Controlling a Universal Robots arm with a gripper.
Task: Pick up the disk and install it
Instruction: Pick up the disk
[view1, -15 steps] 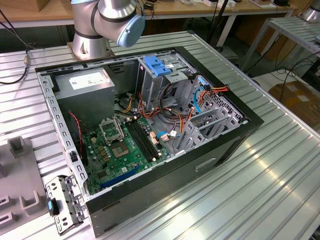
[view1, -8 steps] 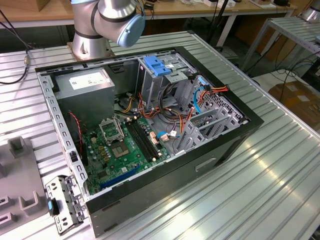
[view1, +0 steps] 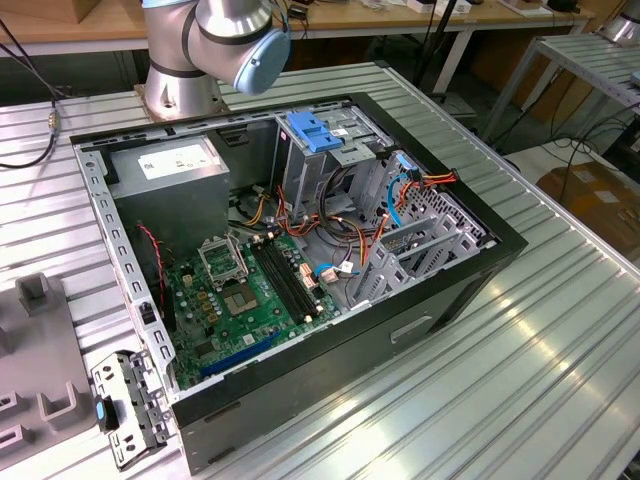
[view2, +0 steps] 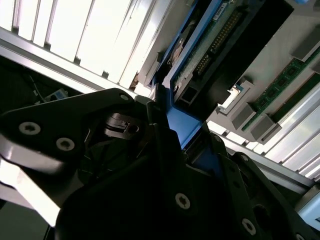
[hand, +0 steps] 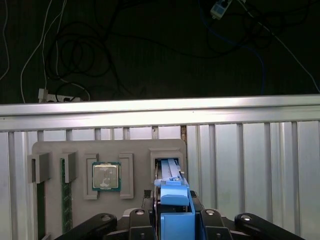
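Where the black end effector (hand: 174, 215) reaches down over the grey moulded parts tray (hand: 55, 150), its jaws stand tight against either side of the disk (hand: 175, 197), a flat silver-black metal hard drive edged by blue plastic carrier rails, so it is closed and gripping that drive. The disk stands on edge, and its far end lies at the narrow upright slot (hand: 167, 165) of the tray; whether it rests in the slot or has just cleared it cannot be told. The second wrist view shows the end effector (view2: 185, 132) clamped on a blue rail, with the disk's (view2: 210, 45) green circuit-board face running away from it towards the tray. Beside the slot, a square silver processor (hand: 106, 176) sits in its own pocket, and a long green memory stick (hand: 64, 195) lies near the tray's other end. In the exterior view, a black desktop computer case (view1: 470, 270) lies open on the ribbed aluminium surface (view1: 520, 380), well apart from the tray (view1: 40, 345) at the exterior view's left edge. Inside the case are a green motherboard (view1: 250, 290) and a metal drive cage topped by a blue plastic latch (view1: 315, 132).
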